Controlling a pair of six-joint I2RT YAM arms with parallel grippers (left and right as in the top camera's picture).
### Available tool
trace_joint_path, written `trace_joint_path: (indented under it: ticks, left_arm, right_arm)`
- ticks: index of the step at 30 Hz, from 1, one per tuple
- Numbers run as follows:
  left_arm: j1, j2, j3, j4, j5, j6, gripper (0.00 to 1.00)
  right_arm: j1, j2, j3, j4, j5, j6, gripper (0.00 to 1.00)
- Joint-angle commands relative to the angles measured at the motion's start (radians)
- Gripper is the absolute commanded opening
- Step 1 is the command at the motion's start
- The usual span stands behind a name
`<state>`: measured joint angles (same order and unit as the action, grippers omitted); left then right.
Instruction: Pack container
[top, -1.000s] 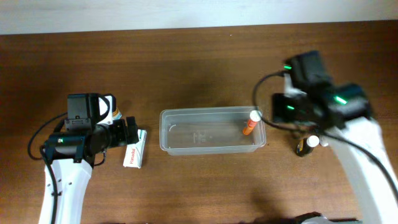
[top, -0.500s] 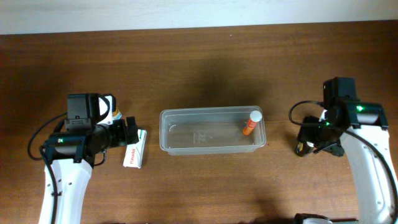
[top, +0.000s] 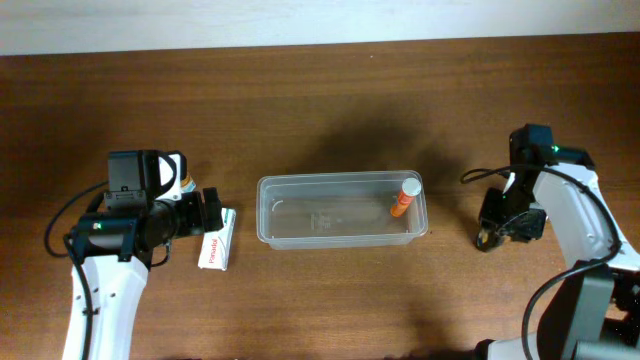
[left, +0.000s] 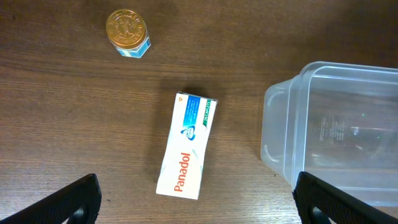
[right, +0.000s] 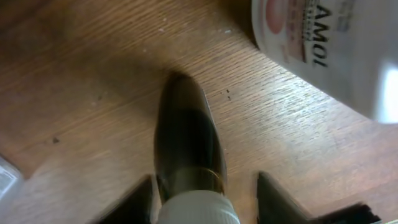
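Observation:
The clear plastic container (top: 340, 179) stands mid-table; an orange tube with a white cap (top: 403, 197) leans in its right end. My left gripper (top: 208, 212) is open and empty above a white Panadol box (top: 216, 242). In the left wrist view the box (left: 186, 146) lies ahead of the open jaws (left: 196, 205), with the container's left end (left: 280, 124) to the right. My right gripper (top: 494, 226) is low over a dark bottle (top: 484, 240). In the right wrist view its open fingers (right: 205, 208) straddle the dark, white-capped bottle (right: 186, 143).
A small jar with a gold lid (left: 127, 31) stands beyond the Panadol box, partly hidden by my left arm in the overhead view. A white bottle with a label reading AMOL (right: 323, 43) lies just beyond the dark bottle.
My right arm has swung from the container's right end out to the right and come down over the dark bottle. The left arm has not moved.

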<state>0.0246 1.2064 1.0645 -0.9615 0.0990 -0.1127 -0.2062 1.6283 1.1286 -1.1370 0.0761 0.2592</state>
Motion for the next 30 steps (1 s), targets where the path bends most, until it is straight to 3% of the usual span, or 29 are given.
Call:
trace_joint_path:
  ticks: [1,7,15,22,30]
  left_arm:
    - [0.0,0.003,0.018,-0.002,0.011,0.016,1.0]
    - [0.0,0.003,0.018,-0.002,0.011,0.016,0.99]
    - [0.0,0.003,0.018,-0.002,0.011,0.016,0.99]
    - [0.0,0.003,0.018,0.0,0.011,0.016,0.99]
    - [0.0,0.003,0.018,0.002,0.011,0.016,0.99]
  right_arm:
    - [-0.006,-0.001,-0.001,0.0,0.003,0.0,0.24]
    - [-0.003,-0.01,0.013,-0.017,0.003,0.0,0.11]
    - [0.014,-0.227,0.152,-0.159,-0.138,-0.074,0.1]
    - [0.224,-0.487,0.163,-0.257,-0.208,-0.076,0.11]
    - [0.443,-0.357,0.163,-0.134,-0.196,-0.024,0.11]
